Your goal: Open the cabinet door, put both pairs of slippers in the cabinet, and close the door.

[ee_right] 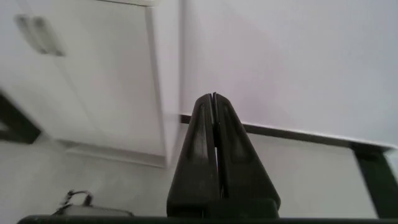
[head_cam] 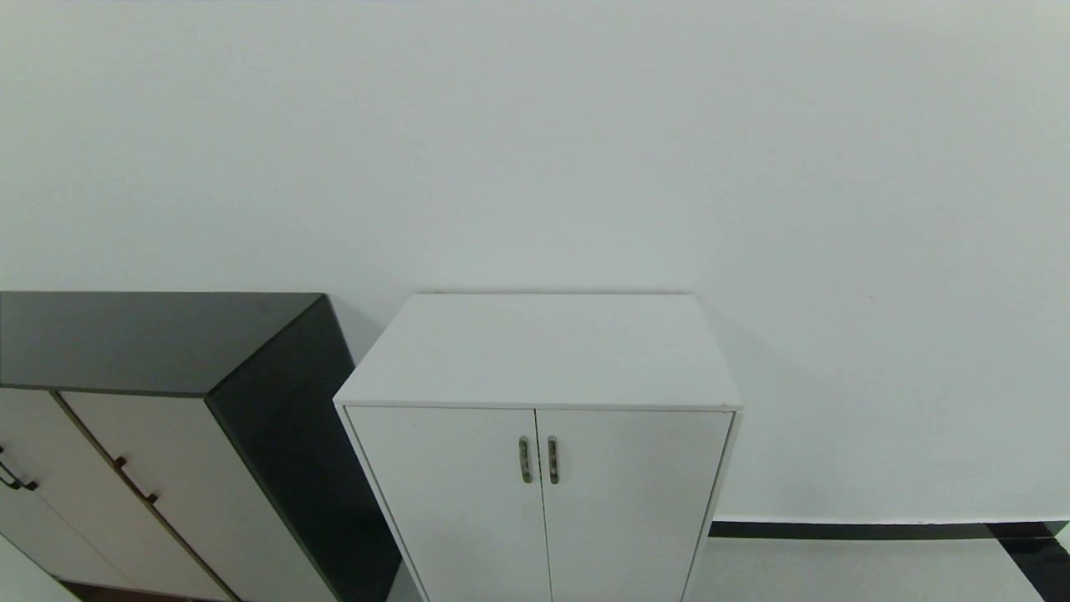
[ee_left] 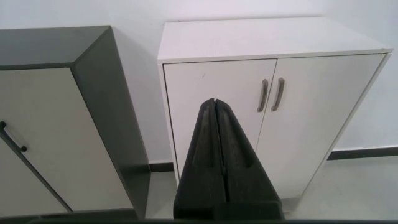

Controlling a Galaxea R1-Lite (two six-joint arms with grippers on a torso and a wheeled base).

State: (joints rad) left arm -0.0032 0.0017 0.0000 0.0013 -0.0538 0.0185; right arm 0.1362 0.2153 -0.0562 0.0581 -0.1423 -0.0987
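Head view: white cabinet (head_cam: 543,351) lower centre, doors (head_cam: 451,493) shut, handles (head_cam: 525,460) side by side; dark cabinet (head_cam: 167,343) lower left.
Left wrist view: left gripper (ee_left: 215,102) clamped together, empty; white cabinet ahead.
Right wrist view: right gripper (ee_right: 214,98) pinched closed, nothing held.

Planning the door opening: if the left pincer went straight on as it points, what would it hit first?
Likely the white cabinet's left door, on bare panel beside its handle. The left pincer is shut; depth is unclear.
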